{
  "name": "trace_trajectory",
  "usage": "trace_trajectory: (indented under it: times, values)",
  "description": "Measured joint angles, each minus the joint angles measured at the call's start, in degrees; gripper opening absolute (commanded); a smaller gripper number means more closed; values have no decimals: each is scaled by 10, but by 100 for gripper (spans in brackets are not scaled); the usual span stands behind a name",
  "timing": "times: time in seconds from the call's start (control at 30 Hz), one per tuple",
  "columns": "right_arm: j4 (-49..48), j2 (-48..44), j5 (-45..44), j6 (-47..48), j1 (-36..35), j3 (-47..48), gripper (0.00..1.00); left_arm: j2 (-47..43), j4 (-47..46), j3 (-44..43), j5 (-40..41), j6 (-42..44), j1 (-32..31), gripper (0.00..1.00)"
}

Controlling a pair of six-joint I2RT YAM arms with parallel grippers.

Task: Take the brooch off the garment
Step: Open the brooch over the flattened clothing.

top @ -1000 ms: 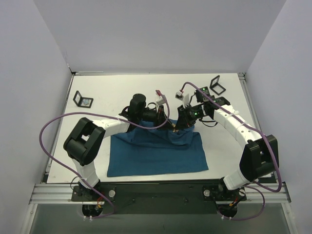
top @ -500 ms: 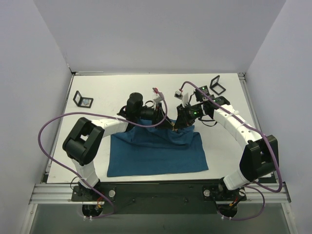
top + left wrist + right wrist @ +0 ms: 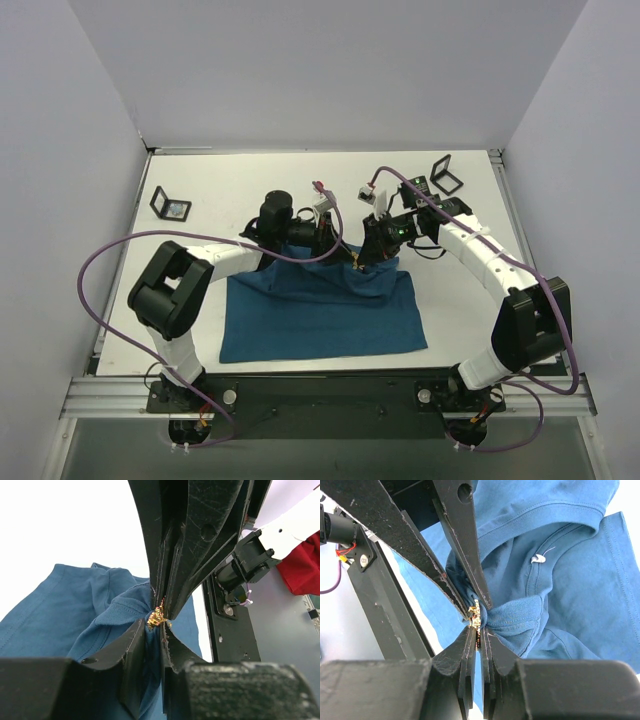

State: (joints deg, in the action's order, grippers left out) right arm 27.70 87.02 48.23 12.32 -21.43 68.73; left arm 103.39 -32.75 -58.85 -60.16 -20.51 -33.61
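2 grippers meet at the tiny gold brooch (image 3: pixel 157 618), on a bunched fold of the garment (image 3: pixel 570 580) beside its collar. My right gripper (image 3: pixel 477 634) is pinched closed on it; my left gripper (image 3: pixel 154 632) nips that fold, jaws barely apart. I judge removal underway; next, pull apart gently.

- the garment (image 3: pixel 320 312): plain dark teal-blue
- the brooch (image 3: pixel 156 617): gold-orange
- fingers (image 3: pixel 457 510): black
- tabletop (image 3: pixel 230 185): white
- arms (image 3: pixel 480 255): white with black joints
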Motion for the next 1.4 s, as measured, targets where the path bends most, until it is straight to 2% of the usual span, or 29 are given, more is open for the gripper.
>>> trace_trajectory:
  times: [0.3, 0.6, 1.13, 1.4]
  values:
    - [13, 0, -9, 4, 0, 5, 0, 0, -4, 3, 19, -14, -9, 21]
    - [22, 4, -14, 7, 0, 9, 0, 0, -26, 14, 39, -75, -12, 22]
    - [38, 6, -2, 5, 0, 18, 0, 7, -130, 39, 37, -177, -12, 34]
    - [43, 6, 16, 1, 0, 18, 0, 7, -155, 39, 15, -173, -12, 35]
